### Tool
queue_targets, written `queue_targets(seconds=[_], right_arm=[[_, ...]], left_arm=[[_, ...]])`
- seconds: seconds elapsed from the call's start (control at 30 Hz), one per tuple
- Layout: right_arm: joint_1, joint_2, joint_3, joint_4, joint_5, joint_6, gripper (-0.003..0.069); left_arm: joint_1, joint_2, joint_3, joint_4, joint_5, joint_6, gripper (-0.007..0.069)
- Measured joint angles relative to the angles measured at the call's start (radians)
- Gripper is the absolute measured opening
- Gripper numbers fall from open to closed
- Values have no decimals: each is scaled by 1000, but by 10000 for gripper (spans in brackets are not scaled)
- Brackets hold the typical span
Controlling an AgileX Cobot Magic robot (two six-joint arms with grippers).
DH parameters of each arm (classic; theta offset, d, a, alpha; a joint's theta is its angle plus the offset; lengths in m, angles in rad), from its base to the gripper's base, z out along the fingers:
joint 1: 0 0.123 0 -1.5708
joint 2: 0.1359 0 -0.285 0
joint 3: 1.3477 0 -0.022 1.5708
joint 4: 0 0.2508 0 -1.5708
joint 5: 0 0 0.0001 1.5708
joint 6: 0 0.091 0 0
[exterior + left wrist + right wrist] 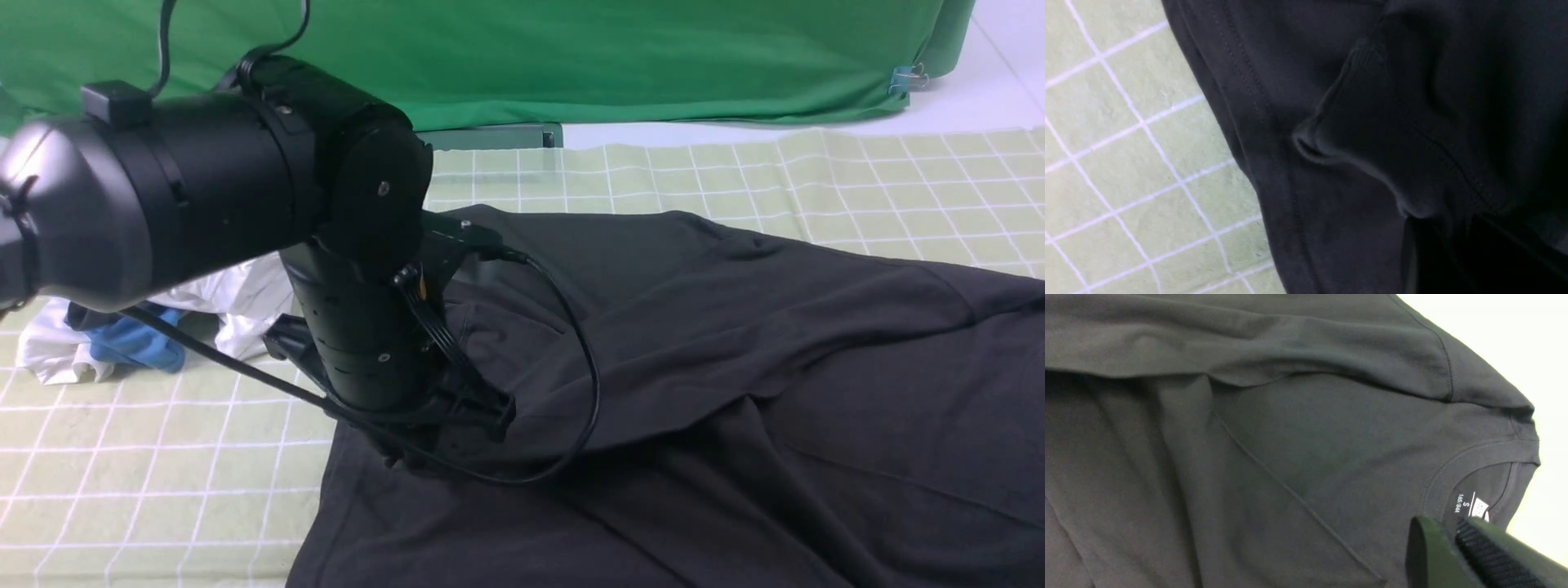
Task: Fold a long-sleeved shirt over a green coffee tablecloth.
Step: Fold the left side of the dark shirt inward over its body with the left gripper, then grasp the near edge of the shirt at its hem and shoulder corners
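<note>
Two claws: grip cannot be told.
Left gripper (457, 437) is above long-sleeved shirt (735, 327) at 9 o'clock; right gripper (1457, 549) is held near collar (1453, 457).

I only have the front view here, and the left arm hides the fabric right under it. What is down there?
Observer: The left wrist view shows a ribbed cuff bunched on the long-sleeved shirt, beside its stitched edge.
Operator: Where is the collar?
Observer: The right wrist view shows the collar, with a white neck label marked S.
Operator: And the right tool?
Observer: The right tool shows only its tip, next to that label; open or shut cannot be told.
</note>
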Motion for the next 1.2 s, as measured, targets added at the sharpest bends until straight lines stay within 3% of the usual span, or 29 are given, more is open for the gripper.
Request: queue_targets(seconds=[0.03,0.07,0.2,0.37,0.5,0.6,0.63,0.7,0.8,1.0,1.13,1.2], right_arm=[[0,0,0,0,0,0,105],[0,0,0,0,0,0,108],[0,0,0,0,0,0,114],[0,0,0,0,0,0,121],[0,0,0,0,0,0,123],[0,0,0,0,0,0,124],[0,0,0,0,0,0,125],[0,0,0,0,2,0,127],[0,0,0,0,4,0,131],[0,0,0,0,5,0,134],[0,0,0,0,5,0,136],[0,0,0,0,5,0,139]], left_arm=[[0,0,0,4,1,0,191],[0,0,-4,45,16,4,257],[0,-6,-48,122,29,2,370],[0,-18,-127,213,30,-84,424],[24,-20,-147,242,28,-148,374],[103,-21,-140,129,28,-95,207],[103,-20,-138,122,28,-89,196],[147,-33,-83,63,28,-30,66],[152,-88,49,36,23,-50,17],[117,-204,294,-64,-33,-81,19],[73,-250,449,-72,-112,-136,74],[64,-253,526,-53,-184,-175,163]])
